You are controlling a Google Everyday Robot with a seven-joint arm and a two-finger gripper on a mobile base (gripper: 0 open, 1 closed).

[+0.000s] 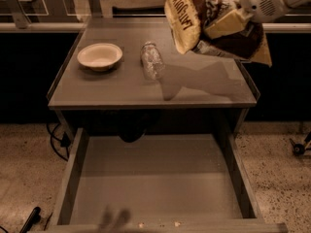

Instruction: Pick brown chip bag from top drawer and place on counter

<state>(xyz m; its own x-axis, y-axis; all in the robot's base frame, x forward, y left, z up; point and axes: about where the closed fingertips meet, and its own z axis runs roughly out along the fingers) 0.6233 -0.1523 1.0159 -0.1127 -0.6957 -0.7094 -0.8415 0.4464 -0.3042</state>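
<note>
I list, left to right:
- Surface: grey top. The drawer stands open below and in front of it.
- Bowl: upright on the surface, left side.
- Bottle: clear, lying near the middle.
- Bag: in the air over the surface's right rear, tilted.
- Gripper: upper right, fingers clamped on the bag.
</note>
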